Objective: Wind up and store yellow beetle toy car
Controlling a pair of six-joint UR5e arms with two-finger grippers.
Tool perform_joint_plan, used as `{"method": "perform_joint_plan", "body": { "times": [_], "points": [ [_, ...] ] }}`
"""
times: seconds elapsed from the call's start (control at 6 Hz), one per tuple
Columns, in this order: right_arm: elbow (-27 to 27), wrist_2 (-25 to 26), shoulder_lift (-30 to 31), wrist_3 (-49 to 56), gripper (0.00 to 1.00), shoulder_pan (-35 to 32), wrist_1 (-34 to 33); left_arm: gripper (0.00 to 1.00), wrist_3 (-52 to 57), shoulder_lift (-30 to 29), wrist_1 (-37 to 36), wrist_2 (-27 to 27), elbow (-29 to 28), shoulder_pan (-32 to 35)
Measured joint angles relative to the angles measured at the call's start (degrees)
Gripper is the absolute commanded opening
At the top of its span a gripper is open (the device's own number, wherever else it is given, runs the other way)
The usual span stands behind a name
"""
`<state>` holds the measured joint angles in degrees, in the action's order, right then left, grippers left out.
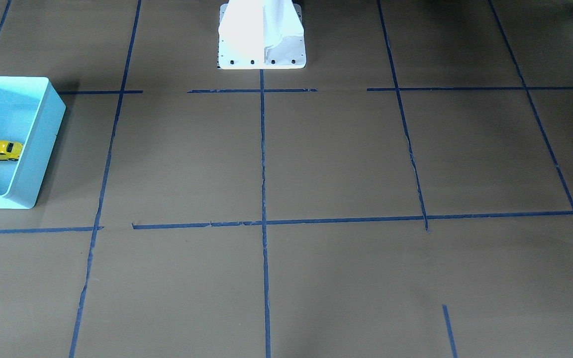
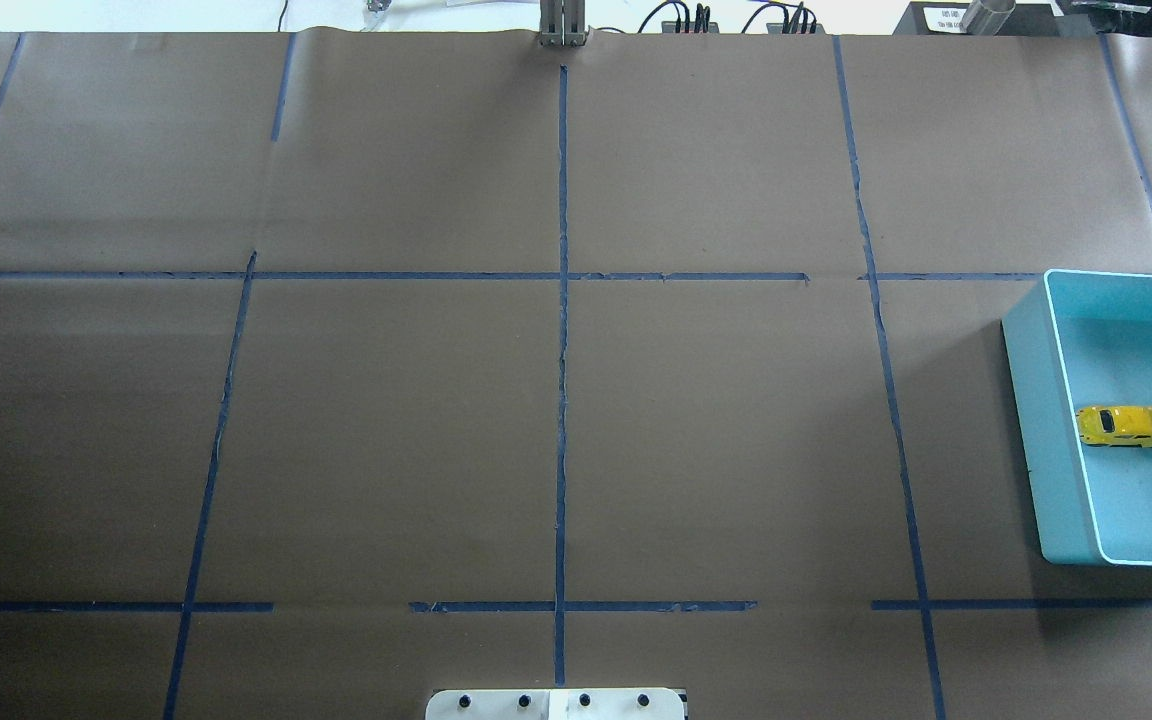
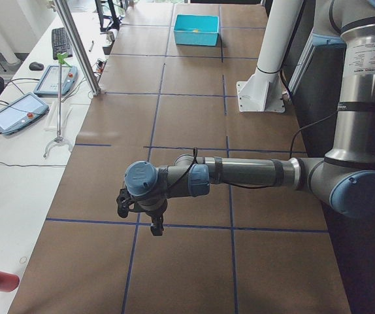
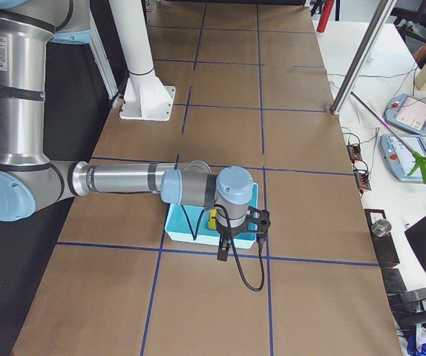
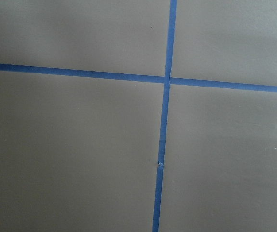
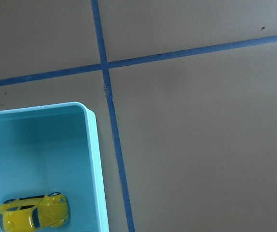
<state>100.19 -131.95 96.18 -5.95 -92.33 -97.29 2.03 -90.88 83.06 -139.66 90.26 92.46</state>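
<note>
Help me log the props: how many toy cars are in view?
1. The small yellow beetle-shaped toy car sits on the floor of the light blue plastic bin at the robot's right end of the brown table. Part of the bin lies outside most views.

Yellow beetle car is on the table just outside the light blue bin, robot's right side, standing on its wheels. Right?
Not quite. The yellow beetle toy car is inside the light blue bin, on the bin's floor, not outside it. The overhead exterior view shows this. The rest holds: it is on the robot's right side and standing on its wheels.
</note>
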Motion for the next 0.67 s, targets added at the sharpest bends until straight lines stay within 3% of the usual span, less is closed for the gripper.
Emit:
{"method": "perform_joint_plan", "body": {
  "times": [0.67],
  "points": [
    [0.2, -0.3, -1.0, 0.1, 1.00, 0.0, 0.0, 1.00, 0.0, 0.0, 0.0, 0.0, 0.0, 0.0]
  ]
}}
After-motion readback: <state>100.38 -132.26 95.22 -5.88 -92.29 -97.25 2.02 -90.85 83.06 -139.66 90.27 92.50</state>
